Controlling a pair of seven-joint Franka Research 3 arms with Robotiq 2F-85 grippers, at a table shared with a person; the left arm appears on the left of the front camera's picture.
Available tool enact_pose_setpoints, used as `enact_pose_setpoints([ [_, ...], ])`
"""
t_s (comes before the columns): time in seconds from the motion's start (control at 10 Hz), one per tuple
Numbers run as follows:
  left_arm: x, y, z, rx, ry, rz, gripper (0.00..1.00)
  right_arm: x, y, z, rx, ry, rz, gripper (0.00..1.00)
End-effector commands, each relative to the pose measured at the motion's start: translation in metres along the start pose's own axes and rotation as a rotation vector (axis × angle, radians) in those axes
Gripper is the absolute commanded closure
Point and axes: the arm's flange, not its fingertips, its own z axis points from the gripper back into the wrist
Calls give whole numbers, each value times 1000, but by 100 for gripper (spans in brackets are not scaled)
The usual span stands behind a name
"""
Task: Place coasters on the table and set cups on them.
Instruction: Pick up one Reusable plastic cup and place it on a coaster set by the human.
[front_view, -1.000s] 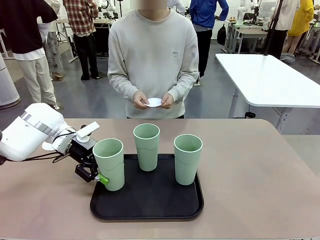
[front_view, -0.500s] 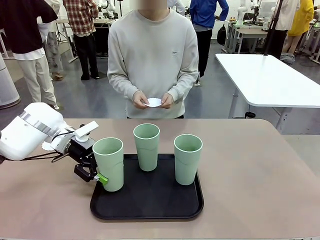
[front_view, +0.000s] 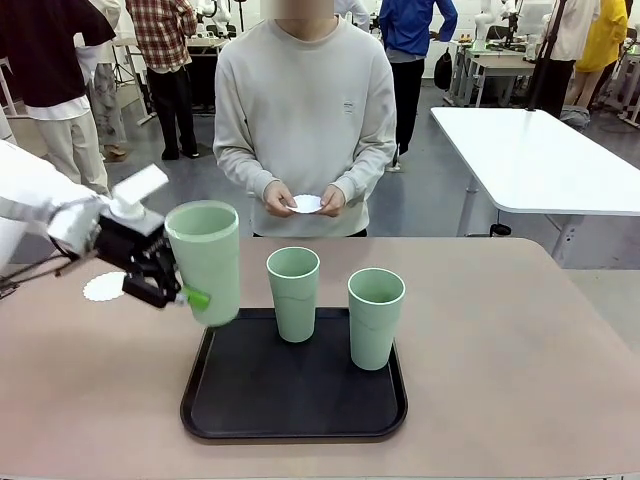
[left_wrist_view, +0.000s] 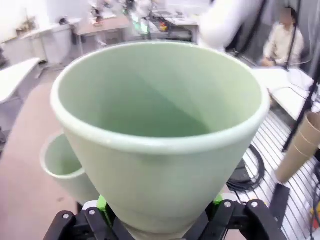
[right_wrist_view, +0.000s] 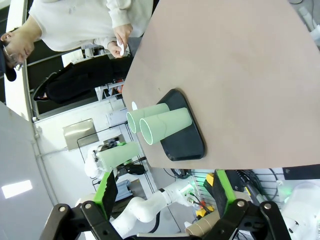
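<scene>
Your left gripper is clamped on one cup, held in the air over the left edge of the black tray, where a second cup and a third cup stand, while a coaster lies on the table just left of that gripper and your right gripper has its fingers spread apart on nothing.

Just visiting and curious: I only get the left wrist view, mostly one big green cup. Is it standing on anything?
Observer: No. The left gripper holds the cup in the air by the black tray, at its left edge.
Visitor: Where could it go?
Observer: A white coaster lies on the table, left of the tray.
Visitor: Any more of those?
Observer: The person across the table holds another coaster.
</scene>
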Motion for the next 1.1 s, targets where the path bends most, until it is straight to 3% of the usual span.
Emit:
enact_pose_setpoints([
  [0.0,18,-7,12,104,-23,56,36,-1,-1,0,16,3,5,0],
  [0.4,20,-3,13,51,-10,20,36,-1,-1,0,16,3,5,0],
  [0.5,27,-5,20,73,-10,38,17,-1,-1,0,16,3,5,0],
  [0.8,-16,30,109,191,23,4,17,-1,-1,0,16,3,5,0],
  [1.0,-37,36,159,268,1,17,17,-1,-1,0,16,3,5,0],
])
